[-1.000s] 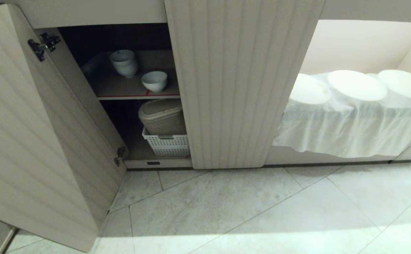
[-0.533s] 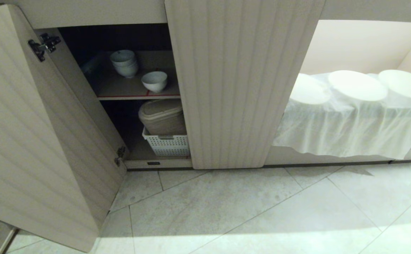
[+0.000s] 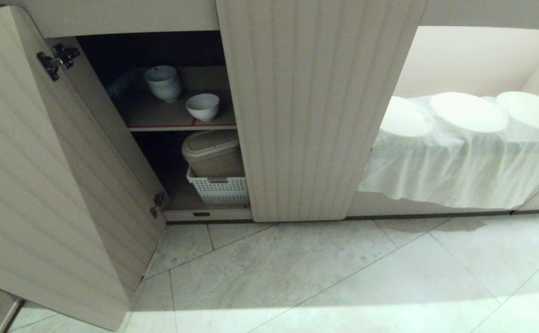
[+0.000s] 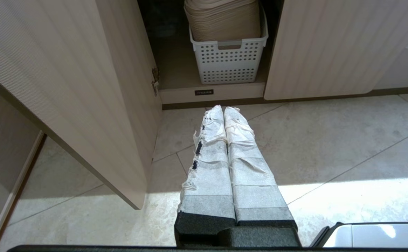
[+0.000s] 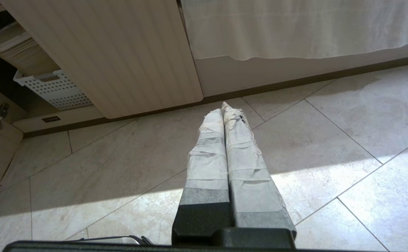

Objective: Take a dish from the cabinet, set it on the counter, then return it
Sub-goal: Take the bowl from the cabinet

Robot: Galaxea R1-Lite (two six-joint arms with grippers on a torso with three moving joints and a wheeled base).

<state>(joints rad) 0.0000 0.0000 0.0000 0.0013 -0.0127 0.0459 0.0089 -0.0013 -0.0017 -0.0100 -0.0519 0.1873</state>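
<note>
The cabinet [image 3: 315, 115] stands before me with its left ribbed door [image 3: 47, 185] swung wide and the right one closed. On the red-edged upper shelf [image 3: 158, 118] sits the dish [image 3: 202, 106], a small white bowl, alone near the front; a stack of like bowls [image 3: 163, 82] is behind it to the left. The counter is out of view. Neither arm shows in the head view. My left gripper [image 4: 223, 109] is shut and empty, low over the floor tiles before the cabinet's open half. Shut and empty too, my right gripper [image 5: 223, 108] hangs over the tiles before the closed door.
On the cabinet's bottom shelf a white perforated basket [image 3: 219, 188] holds a beige lidded container [image 3: 211, 151]. Right of the cabinet, an open lit niche holds three white round things [image 3: 468, 112] under a draped white cloth [image 3: 459, 171]. Pale tiled floor [image 3: 343, 277] spreads in front.
</note>
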